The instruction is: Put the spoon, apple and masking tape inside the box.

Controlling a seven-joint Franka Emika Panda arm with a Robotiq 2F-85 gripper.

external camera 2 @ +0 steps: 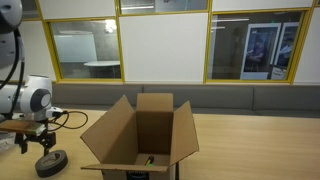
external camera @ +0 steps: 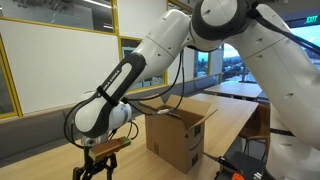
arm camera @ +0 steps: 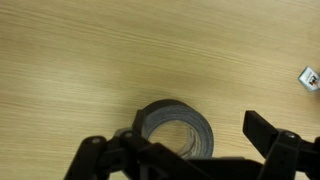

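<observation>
**Arm** (external camera: 150, 60): white, rounded segments with a black band. It fills much of an exterior view; in an exterior view (external camera 2: 25, 98) only its last links enter at the picture's edge.

**Table** (arm camera: 70, 50): pale wood. The fine straight grain is legible only in the wrist view.

**Box** (external camera 2: 140, 130): brown cardboard carton standing on the table, flaps spread open. Its interior is shown in one exterior view only, where a small dark item at the bottom is too small to identify. In an exterior view (external camera: 180, 140) only the outer walls and the open flaps appear.

**Masking tape** (arm camera: 175, 128): dark grey ring with a hollow core, lying flat on the table. In an exterior view (external camera 2: 50, 163) it sits beside the box, apart from it.

**Fingers** (arm camera: 275, 148): black, angular, spread apart. In the wrist view the roll lies between them, nearer the finger at the picture's left. In an exterior view (external camera 2: 42, 150) they hang just above the roll; contact cannot be told.

**Small pale object** (arm camera: 310, 77): cut off by the wrist view's edge, unidentifiable.
</observation>
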